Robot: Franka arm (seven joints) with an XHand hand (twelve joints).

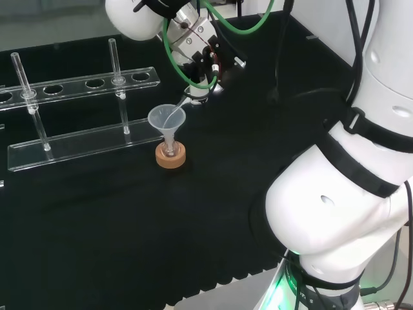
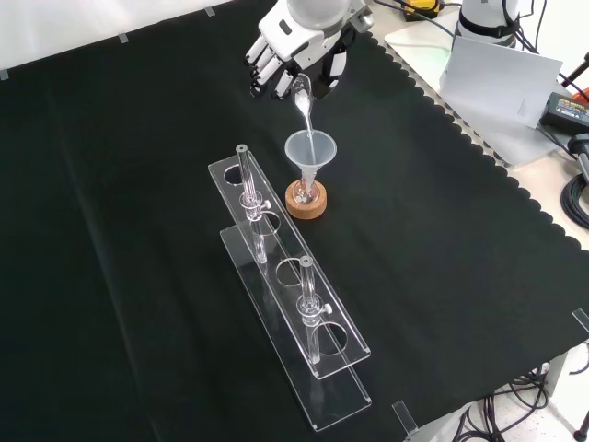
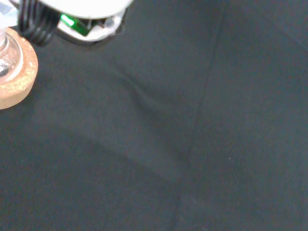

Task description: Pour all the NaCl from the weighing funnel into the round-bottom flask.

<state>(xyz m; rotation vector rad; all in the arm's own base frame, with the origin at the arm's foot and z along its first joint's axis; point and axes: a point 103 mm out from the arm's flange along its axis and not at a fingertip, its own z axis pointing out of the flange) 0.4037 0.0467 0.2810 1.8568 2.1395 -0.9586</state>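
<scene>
— Near the far edge of the black cloth [image 2: 138,184] in the front view, what are you holding?

— My hand [image 2: 293,51] has its fingers [image 2: 265,63] curled round the wide end of the weighing funnel [image 2: 304,103], a slim clear piece tilted steeply downward. Its narrow tip reaches into the mouth of a clear conical funnel [image 2: 310,152].

— And that conical funnel stands where?

— Its stem goes down into the neck of the round-bottom flask [image 2: 306,191], which sits on a cork ring [image 2: 306,204]. In the head view the same stack is plain: cone [image 1: 167,121] above, cork ring [image 1: 171,155] below, my hand [image 1: 200,55] above and to the right, with the weighing funnel [image 1: 179,110] slanting down from it.

— Can you see the salt?

— I cannot tell how much is in the weighing funnel or in the flask; the glass is too clear and small.

— Anything else on the cloth?

— A clear test-tube rack [image 2: 290,304] runs from beside the cork ring toward the near edge in the front view. Two tubes stand upright in it, one [image 2: 245,189] close to the flask, the other [image 2: 308,304] nearer the rack's near end. In the wrist view, the cork ring [image 3: 17,84] and the glass on it sit close by on the cloth.
</scene>
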